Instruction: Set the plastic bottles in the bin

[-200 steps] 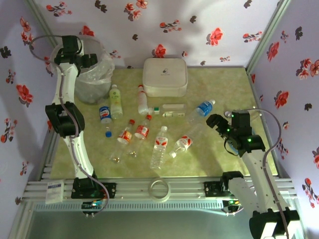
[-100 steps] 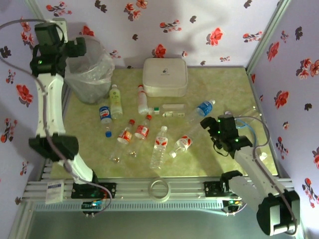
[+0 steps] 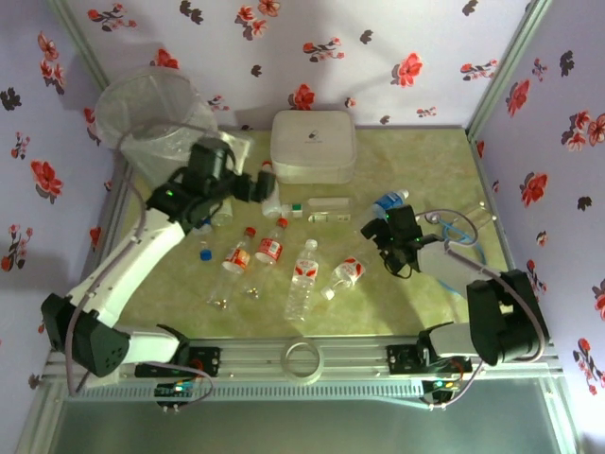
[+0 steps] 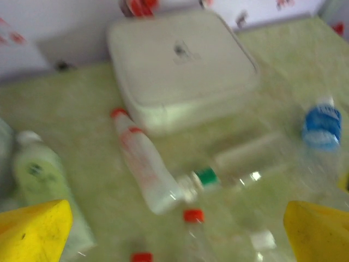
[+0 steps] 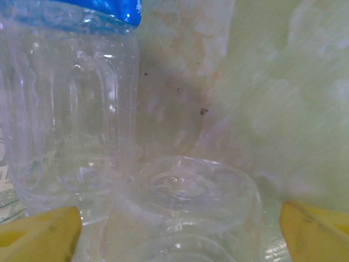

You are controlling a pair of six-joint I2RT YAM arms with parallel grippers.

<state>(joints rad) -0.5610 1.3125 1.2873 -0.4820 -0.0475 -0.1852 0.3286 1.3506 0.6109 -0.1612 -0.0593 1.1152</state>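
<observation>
The plastic bottles are found lying scattered across the middle of the green tabletop. The bin, lined with a crinkled clear bag, is set in the far left corner, apart from them. A white box is placed at the back of the tabletop, and a red-capped bottle is laid just beside its near left corner. The left gripper is held near that bottle, between the bin and the box. In the left wrist view its yellow fingers are seen spread wide and empty. Beyond them a pale green bottle, the red-capped bottle, a clear green-capped bottle and a blue-labelled bottle are shown lying on the tabletop. The right gripper is lowered close to the tabletop, just on the near side of the blue-labelled bottle. In the right wrist view its fingers are set wide apart on either side of the round base of a clear bottle, which is lying just beside the blue-labelled bottle. Whether the fingers touch it cannot be told. A white ring is seen resting on the near rail.
</observation>
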